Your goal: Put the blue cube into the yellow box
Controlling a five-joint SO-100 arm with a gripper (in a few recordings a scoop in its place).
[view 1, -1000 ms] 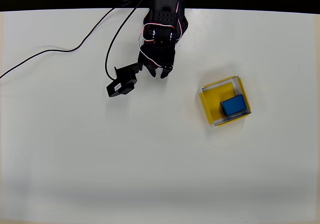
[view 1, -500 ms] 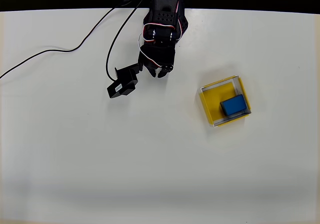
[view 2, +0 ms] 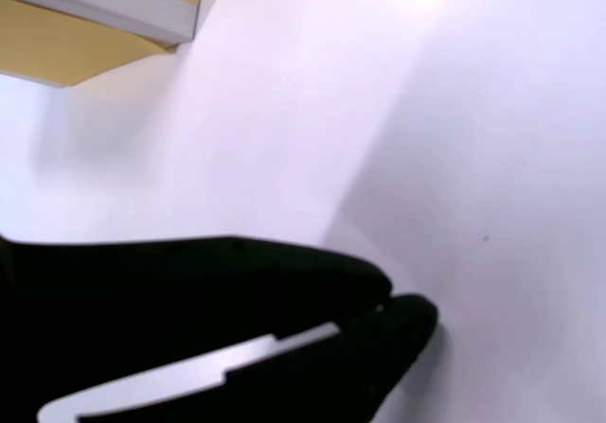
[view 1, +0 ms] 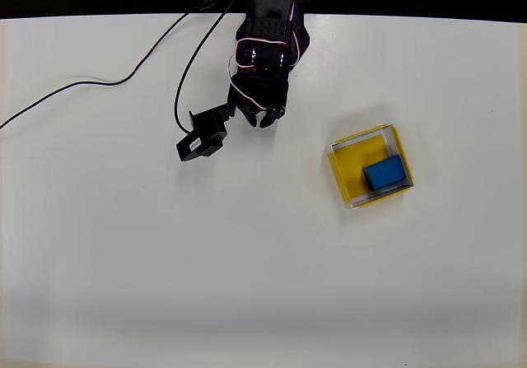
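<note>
The wrist view catches just a corner of the yellow box (view 2: 85, 16) at the top left, the rest cut off by the picture's edge, its inside out of sight. The gripper (view 2: 383, 309) is a dark, blurred mass running off the bottom and left edges. In the overhead view the arm's (view 1: 268, 30) base vanishes into the black strip at the top, and the cable (view 1: 74, 92) slips off the left edge.
</note>
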